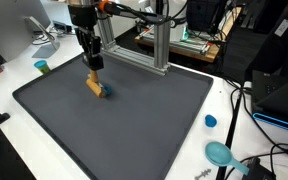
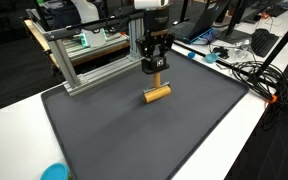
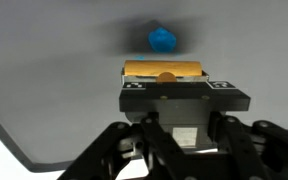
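A white table (image 1: 227,104) carries a wide dark grey mat (image 2: 154,140), which gives a flat, non-slip floor for small parts. At the mat's far edge stands an aluminium frame (image 2: 84,65), set back so the middle stays free for the arm. The gripper (image 2: 157,72) hangs straight down over that middle, fingers pointing at the mat, a pose that suits a grasp from above. Right under it is a wooden roller, its upright handle already held between the fingers; in the wrist view it fills the gap just ahead of the fingertips. The jaws are already pressing on the handle. A small blue piece (image 3: 162,40) sits just beside the roller on the mat, near but apart. A blue cap (image 1: 210,121) rests off the mat, well apart from the gripper
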{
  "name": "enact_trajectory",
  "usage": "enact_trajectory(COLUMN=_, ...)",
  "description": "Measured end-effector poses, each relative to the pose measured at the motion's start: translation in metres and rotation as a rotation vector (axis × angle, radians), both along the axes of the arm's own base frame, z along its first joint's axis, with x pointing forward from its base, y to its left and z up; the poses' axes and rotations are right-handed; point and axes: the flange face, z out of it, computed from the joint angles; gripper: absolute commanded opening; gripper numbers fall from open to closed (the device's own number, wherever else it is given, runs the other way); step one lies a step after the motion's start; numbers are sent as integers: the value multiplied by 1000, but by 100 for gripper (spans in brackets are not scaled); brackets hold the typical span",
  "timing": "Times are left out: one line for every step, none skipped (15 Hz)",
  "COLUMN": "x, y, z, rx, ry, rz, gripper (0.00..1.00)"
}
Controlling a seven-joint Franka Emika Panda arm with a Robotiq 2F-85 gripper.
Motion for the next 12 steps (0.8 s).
enact_trajectory(x=-2, y=-1, z=-2, rx=-8, ry=19, rz=11, gripper=22)
enact_trajectory(x=-4, y=-2, z=-4, rx=-14, ry=39, rz=21, gripper=22)
enact_trajectory(x=-5, y=-3, z=-5, rx=-17, ry=54, rz=30, gripper=22)
enact_trajectory(x=-6, y=-2, z=-7, rx=-18, ry=66, rz=42, gripper=22)
enact_trajectory(x=-7, y=-2, z=-8, rx=-18, ry=70, rz=54, gripper=22)
enact_trajectory(x=-7, y=-1, z=-8, rx=-17, ry=71, rz=67, gripper=22)
enact_trajectory(x=-7, y=1, z=-8, rx=-14, ry=71, rz=80, gripper=22)
enact_trajectory(x=-7, y=2, z=-8, rx=-13, ry=71, rz=91, gripper=22)
enact_trajectory(x=-7, y=3, z=-8, rx=-13, ry=73, rz=100, gripper=22)
enact_trajectory(x=-7, y=4, z=-9, rx=-13, ry=79, rz=104, gripper=22)
enact_trajectory(x=-8, y=4, z=-10, rx=-14, ry=87, rz=107, gripper=22)
enact_trajectory(x=-8, y=4, z=-11, rx=-15, ry=93, rz=109, gripper=22)
